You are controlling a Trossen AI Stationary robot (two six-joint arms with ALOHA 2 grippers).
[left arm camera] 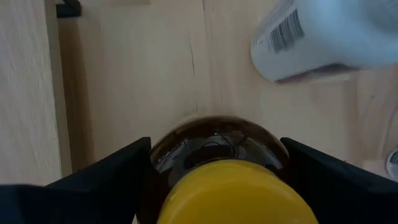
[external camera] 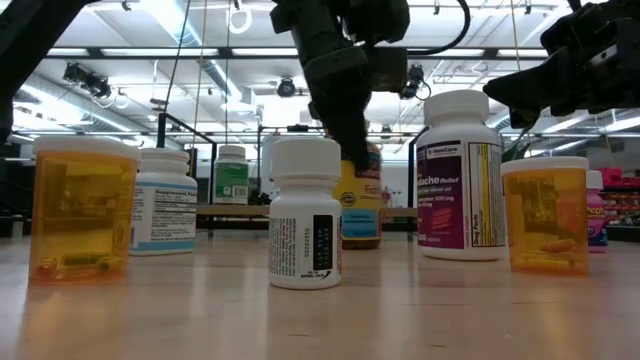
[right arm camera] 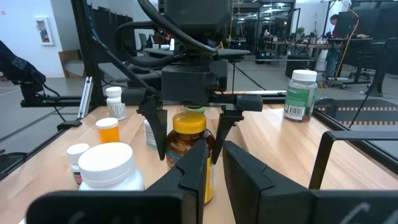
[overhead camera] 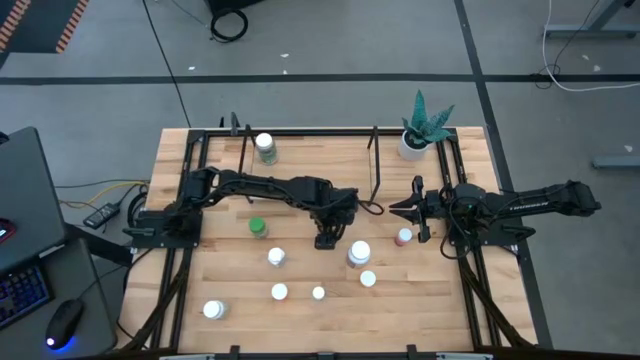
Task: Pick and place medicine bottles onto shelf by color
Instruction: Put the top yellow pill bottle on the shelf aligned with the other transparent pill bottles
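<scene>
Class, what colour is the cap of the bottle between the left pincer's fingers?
Yellow: the cap tops a dark brown bottle, clearest in the left wrist view.

A robotics lab or workshop: the wooden tabletop [overhead camera: 420, 300] stands on a grey concrete floor [overhead camera: 330, 40] marked with dark tape lines, cables trailing across it. Beside it sits a keyboard [overhead camera: 22, 292] with a mouse [overhead camera: 63, 322] (glowing blue). Beyond, long ceiling lights [external camera: 190, 25], black metal frames and further workbenches [right arm camera: 292, 45] fill an open hall.
</scene>
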